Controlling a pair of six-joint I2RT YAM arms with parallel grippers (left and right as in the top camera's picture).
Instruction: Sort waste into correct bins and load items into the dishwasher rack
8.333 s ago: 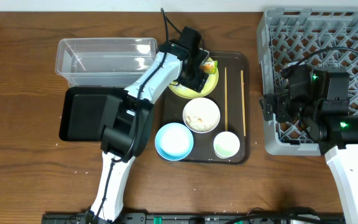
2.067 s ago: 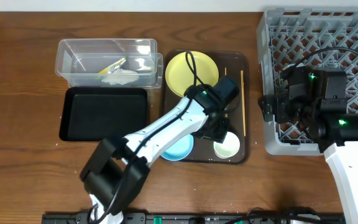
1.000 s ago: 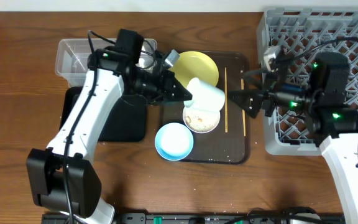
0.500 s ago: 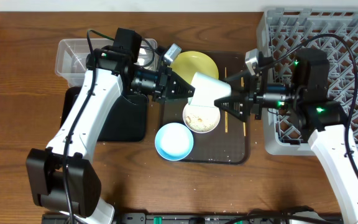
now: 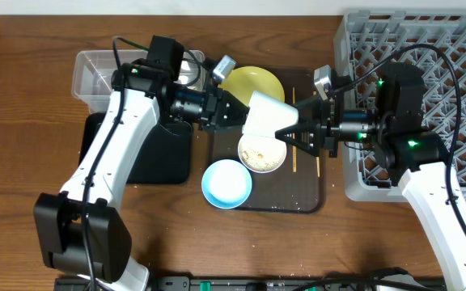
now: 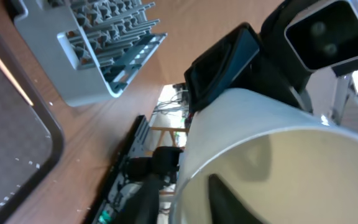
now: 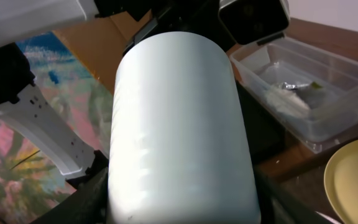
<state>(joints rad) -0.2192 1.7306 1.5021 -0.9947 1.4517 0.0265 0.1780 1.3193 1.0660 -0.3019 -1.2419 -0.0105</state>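
While the right gripper point(image 5: 291, 131) has closed in over the last second, the small white cup point(image 5: 265, 115) hangs on its side above the brown tray point(image 5: 307, 200), between both arms. This looks like a handover.

The left gripper point(image 6: 182, 194) pinches the cup wall, one finger inside the rim and one outside. The right fingers point(image 7: 95, 196) sit spread either side of the cup's closed end and grip it. Judged: the cup passes to the right arm, then goes to the dishwasher rack point(image 5: 427, 48) just behind it. The cup is a smooth, glossy, straight-sided cylinder with no handle, so likely slippery. The rack is hard grey open-work lattice. The tray is matte and crumb-speckled. The cream bowl point(image 5: 259, 153) below holds rice-like crumbs, not yet emptied.
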